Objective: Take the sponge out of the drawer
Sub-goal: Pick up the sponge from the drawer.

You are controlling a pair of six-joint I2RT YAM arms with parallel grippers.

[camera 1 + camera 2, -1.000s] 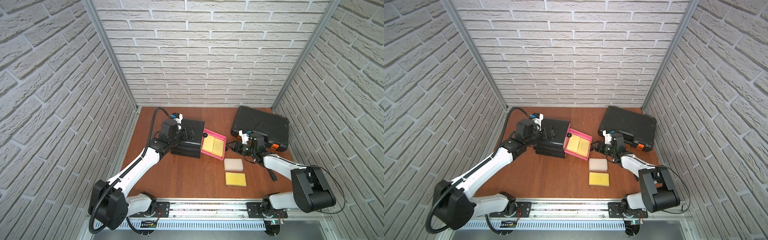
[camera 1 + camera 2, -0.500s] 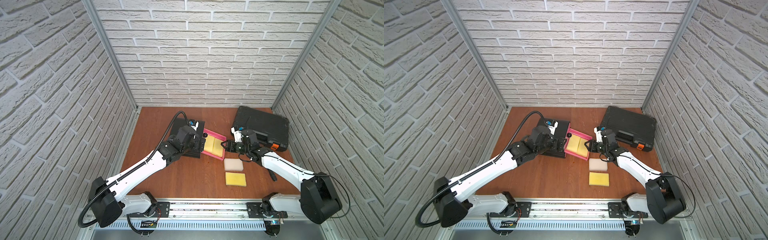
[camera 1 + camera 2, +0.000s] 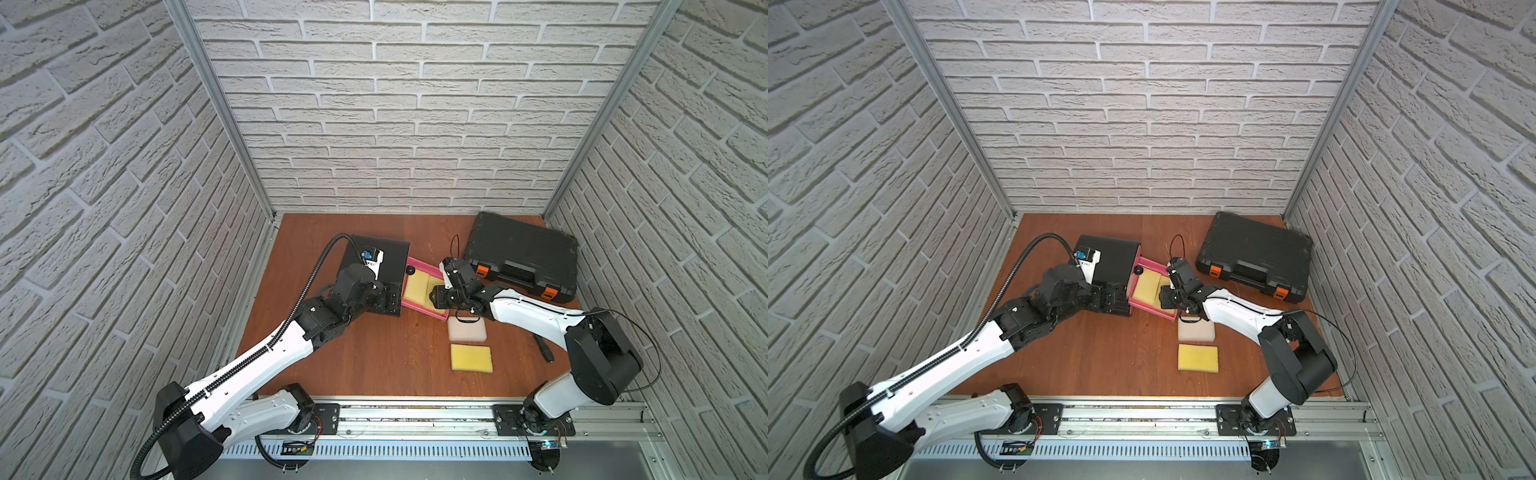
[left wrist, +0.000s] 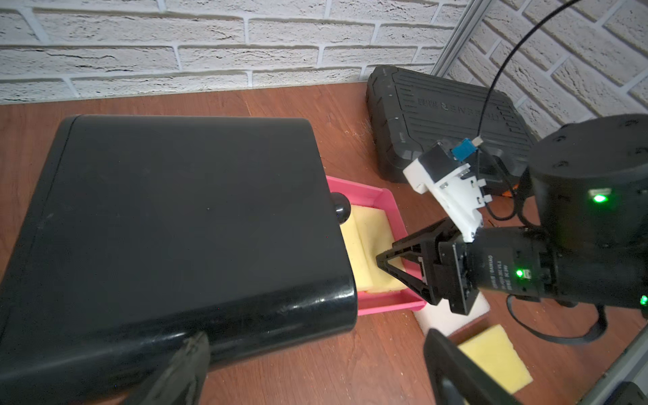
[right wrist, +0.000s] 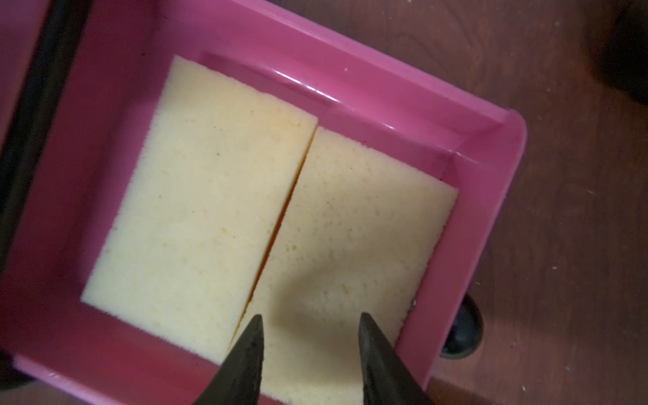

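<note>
In drawer (image 5: 480, 210), sponge (image 5: 350, 228) lengthwise across it

Both arms have glossy white shells on the long links and matte black housings at the joints. On the left arm (image 3: 266, 357), a ribbed black conduit (image 3: 316, 266) arcs from behind the jaws to the black base. The right arm (image 3: 536, 316) has a thin black cable (image 4: 493, 82). Just behind its jaws sit a white camera bracket (image 4: 452, 189) with a blue plug (image 4: 463, 147) and a black motor with white lettering and green lights (image 4: 519, 272). The jaws are black and taper to points.
</note>
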